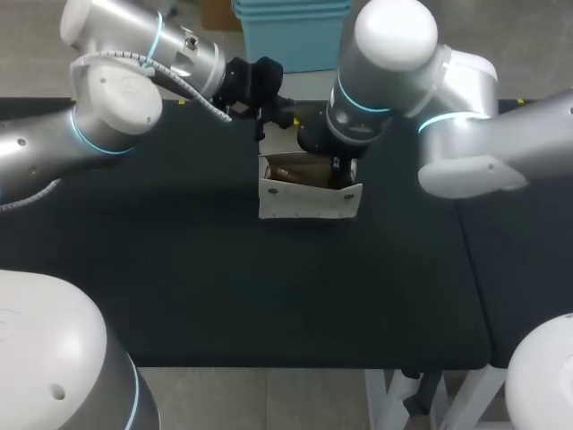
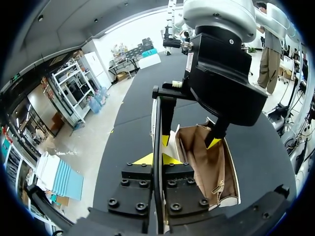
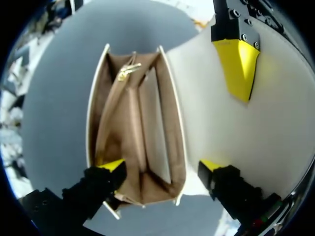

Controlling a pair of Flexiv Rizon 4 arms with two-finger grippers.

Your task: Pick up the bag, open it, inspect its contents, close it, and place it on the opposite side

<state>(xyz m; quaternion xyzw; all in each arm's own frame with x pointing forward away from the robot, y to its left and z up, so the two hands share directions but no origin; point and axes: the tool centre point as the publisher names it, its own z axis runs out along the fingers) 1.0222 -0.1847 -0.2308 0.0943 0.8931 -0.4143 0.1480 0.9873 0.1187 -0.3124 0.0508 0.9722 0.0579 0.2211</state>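
1. Bag (image 1: pixel 309 199), white with a tan lining, is stood open on the black table (image 1: pixel 224 287), just toward 12 o'clock of its middle.
2. Its white flap (image 3: pixel 206 113) is clamped edge-on between the tips of the left gripper (image 2: pixel 160 158), at 11 o'clock of the bag.
3. The fingers of the right gripper (image 3: pixel 161 169) are held apart: 1 tip is dipped inside the bag, 1 is kept outside over the flap.

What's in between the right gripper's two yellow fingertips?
The open bag: its tan inside and one white wall sit between the fingertips of the right gripper. The right wrist view shows it.

White bag (image 1: pixel 309 202), tan lining (image 3: pixel 129 132), black table (image 1: pixel 224 287)
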